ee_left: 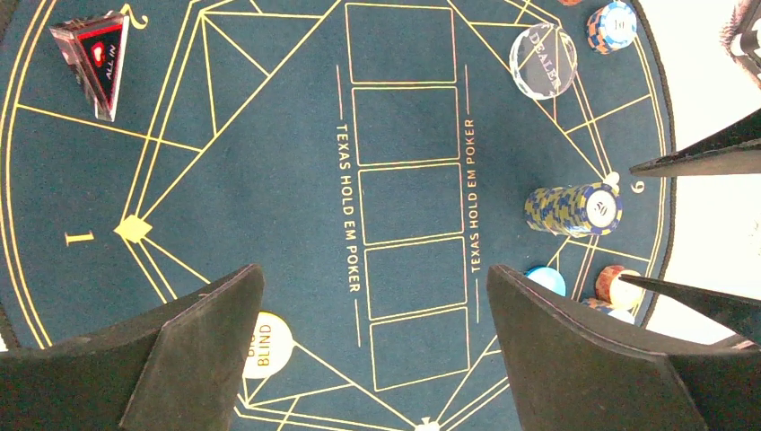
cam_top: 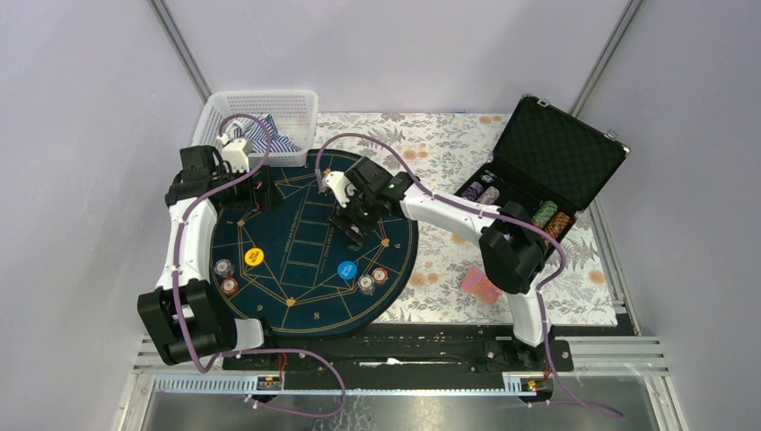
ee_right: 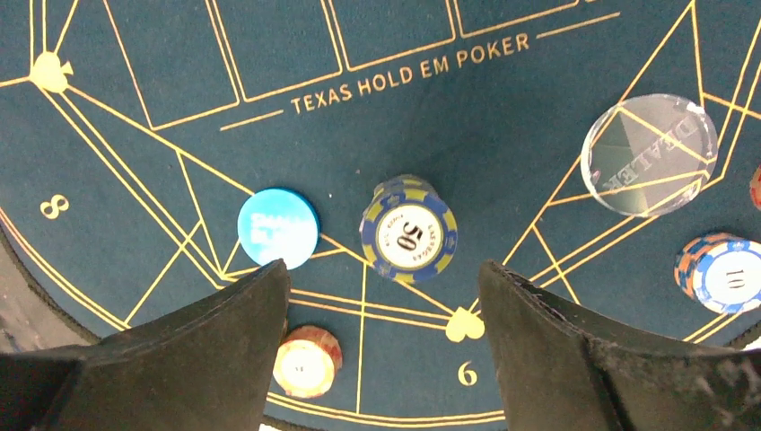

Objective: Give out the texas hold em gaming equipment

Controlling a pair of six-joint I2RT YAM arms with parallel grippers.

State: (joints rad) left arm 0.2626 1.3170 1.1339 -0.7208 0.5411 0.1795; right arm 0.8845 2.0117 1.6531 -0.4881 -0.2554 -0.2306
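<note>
Right fingers (ee_right: 242, 323) spread, empty, blue-yellow chip stack (ee_right: 408, 229) beyond their gap; one half-hides an orange stack (ee_right: 307, 361). Left fingers (ee_left: 215, 314) wide, empty, overlapping yellow disc (ee_left: 269, 346).

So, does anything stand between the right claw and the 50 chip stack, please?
Nothing visible does: the open right claw faces the 50 chip stack directly; the blue disc and clear dealer disc lie to either side.
</note>
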